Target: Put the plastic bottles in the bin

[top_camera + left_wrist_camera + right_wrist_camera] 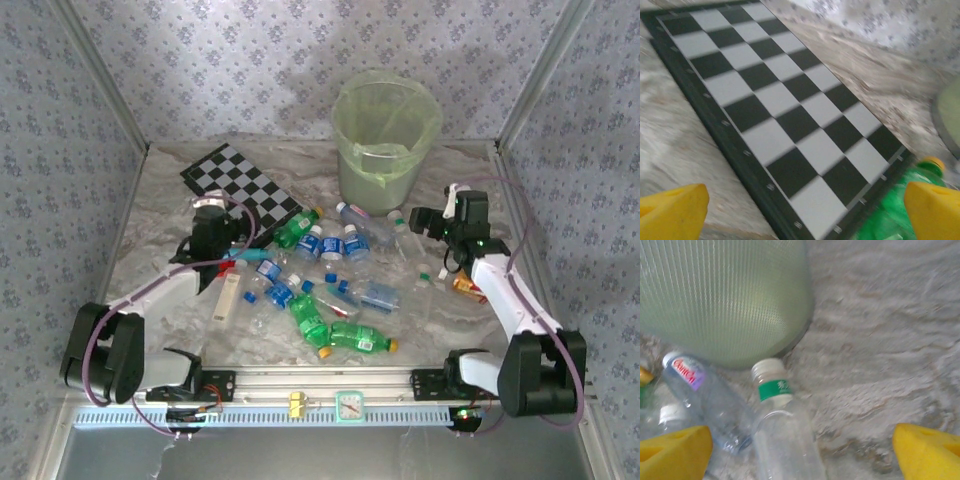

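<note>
Right wrist shows right gripper (pixel 801 456) spread open over a clear white-capped bottle (pixel 784 437) lying beside the bin (pixel 725 295), probably light, thin-walled, slippery, best pinched mid-body; left gripper (pixel 805 212) also gapes above the checkered board (pixel 785 120).

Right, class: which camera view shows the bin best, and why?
The top view: the whole bin, open rim included. The right wrist view catches its lower wall close up; the left wrist, perhaps a blurred pale-green sliver.
</note>
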You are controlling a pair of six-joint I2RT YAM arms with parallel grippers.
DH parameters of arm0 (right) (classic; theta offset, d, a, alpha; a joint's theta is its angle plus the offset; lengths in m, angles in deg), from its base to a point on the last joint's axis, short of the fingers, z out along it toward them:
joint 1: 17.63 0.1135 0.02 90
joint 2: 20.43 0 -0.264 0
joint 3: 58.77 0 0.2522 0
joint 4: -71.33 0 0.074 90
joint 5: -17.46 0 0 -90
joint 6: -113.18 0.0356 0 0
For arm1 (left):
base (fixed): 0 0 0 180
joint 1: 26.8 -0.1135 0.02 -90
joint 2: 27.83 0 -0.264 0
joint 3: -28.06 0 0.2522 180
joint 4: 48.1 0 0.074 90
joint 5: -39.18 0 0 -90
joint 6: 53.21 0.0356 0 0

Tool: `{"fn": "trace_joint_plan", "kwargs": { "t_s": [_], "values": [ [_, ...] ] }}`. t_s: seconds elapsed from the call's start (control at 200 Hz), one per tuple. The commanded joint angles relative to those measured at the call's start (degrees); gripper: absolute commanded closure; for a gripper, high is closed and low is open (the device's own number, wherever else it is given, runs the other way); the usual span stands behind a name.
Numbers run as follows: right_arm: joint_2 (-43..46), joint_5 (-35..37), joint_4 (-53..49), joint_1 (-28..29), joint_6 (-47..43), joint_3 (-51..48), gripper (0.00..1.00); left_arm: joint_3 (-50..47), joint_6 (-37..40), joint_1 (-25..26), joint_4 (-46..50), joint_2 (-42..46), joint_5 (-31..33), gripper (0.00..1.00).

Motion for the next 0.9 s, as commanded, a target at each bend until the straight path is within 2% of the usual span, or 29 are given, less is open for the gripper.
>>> {"fn": "trace_joint_plan", "kwargs": {
  "t_s": [0.0, 0.135, 0.49, 0.655, 0.895],
  "values": [
    [-4.91, -3.94, -10.84, 1.47, -2.49, 5.48, 0.08, 2.6, -5.93, 1.82, 3.35, 0.1, -1.49, 0.0],
    [-10.86, -0.41, -12.47, 2.9, -3.45, 7.27, 0.08, 0.84, -8.86, 1.94, 1.99, 1.43, 0.0, 0.0],
    [-26.32, 5.77, -14.02, 7.2, -6.63, 14.58, 0.15, 0.02, -8.99, 1.94, 4.81, 3.68, 3.81, 0.0],
    [-30.09, 8.03, -14.45, 9.31, -7.29, 15.88, 0.16, -0.1, -9.61, 1.94, 4.92, 3.51, 3.82, 0.0],
    [-32.22, 10.17, -15.88, 10.31, -7.24, 17.58, 0.22, 0.33, -9.5, 1.94, 4.92, 3.33, 3.69, 0.0]
  ]
}}
